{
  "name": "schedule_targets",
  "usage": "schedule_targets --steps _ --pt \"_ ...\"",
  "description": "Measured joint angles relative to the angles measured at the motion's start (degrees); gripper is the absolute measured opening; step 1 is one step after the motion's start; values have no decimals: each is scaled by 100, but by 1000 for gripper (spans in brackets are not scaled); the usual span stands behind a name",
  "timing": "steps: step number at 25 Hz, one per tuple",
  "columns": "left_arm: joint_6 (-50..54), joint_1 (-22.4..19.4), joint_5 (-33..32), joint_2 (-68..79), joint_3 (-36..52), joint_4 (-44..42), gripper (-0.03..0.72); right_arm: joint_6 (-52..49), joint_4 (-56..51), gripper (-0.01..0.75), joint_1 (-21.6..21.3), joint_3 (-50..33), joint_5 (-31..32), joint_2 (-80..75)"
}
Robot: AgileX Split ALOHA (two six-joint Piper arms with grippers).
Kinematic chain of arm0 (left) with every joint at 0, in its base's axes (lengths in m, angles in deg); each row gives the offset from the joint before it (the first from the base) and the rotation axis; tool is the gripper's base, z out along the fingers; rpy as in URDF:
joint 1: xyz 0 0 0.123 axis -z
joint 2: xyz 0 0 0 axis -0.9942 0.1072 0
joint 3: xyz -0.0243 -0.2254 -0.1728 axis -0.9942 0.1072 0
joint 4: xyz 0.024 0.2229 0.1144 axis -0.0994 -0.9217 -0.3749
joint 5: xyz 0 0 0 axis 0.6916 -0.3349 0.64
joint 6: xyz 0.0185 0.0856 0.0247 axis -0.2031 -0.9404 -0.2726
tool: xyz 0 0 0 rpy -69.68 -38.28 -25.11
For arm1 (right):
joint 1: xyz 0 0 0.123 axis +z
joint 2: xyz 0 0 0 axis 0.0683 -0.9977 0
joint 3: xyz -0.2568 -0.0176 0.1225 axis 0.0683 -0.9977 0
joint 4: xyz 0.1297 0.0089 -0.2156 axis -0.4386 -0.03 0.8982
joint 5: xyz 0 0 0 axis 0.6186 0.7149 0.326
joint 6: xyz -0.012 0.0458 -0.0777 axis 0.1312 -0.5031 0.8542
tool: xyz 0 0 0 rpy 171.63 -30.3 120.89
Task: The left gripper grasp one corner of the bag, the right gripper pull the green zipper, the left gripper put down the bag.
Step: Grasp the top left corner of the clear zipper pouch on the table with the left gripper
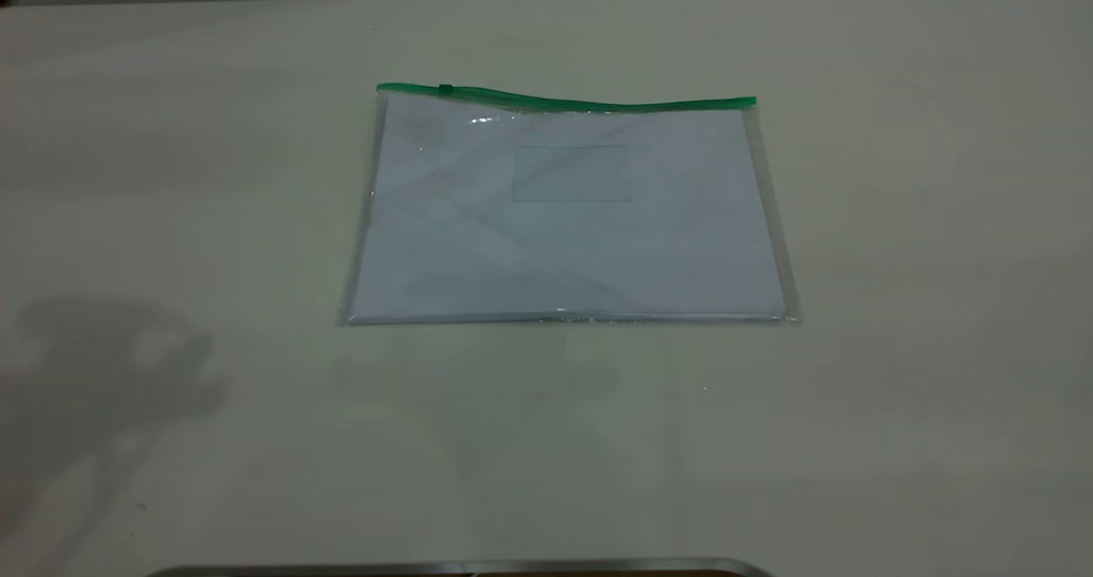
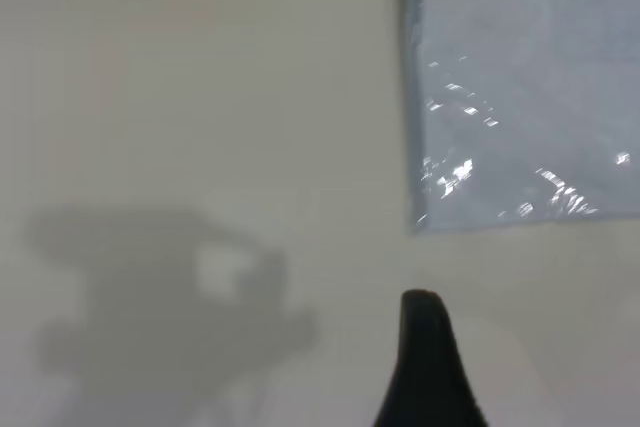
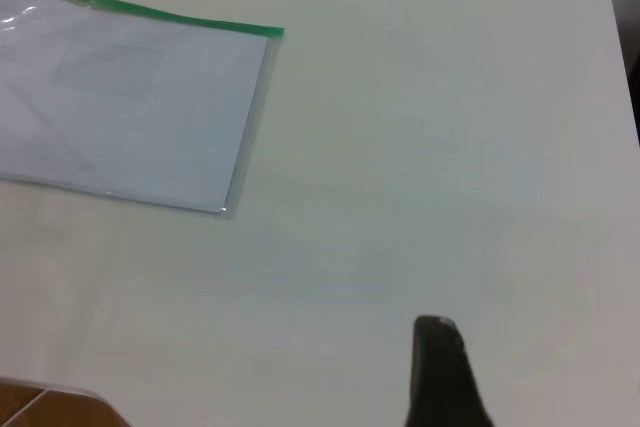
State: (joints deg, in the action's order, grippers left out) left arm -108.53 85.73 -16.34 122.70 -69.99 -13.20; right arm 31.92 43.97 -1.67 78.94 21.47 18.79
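Mid-table (image 1: 171,133) — bag (image 1: 564,227) flat, green zipper (image 1: 564,99) far edge — both grippers' state: can't tell.

Pale table (image 1: 897,304) carries one bag (image 1: 568,236), lying flat near its middle, green zipper (image 1: 564,99) along the bag's far edge.

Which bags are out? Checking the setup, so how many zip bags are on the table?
1. The bag lies flat at the middle of the table, its green zipper along the far edge. None seems hidden.
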Motion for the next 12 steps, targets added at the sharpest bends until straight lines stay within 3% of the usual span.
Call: schedule_targets --steps 5,12 --pt "-622 0 -618 1338 -1284 525 590 0 0 503 0 0 0 0" --pt "-863 0 -1608 2936 -3010 569 590 0 0 503 0 0 0 0"
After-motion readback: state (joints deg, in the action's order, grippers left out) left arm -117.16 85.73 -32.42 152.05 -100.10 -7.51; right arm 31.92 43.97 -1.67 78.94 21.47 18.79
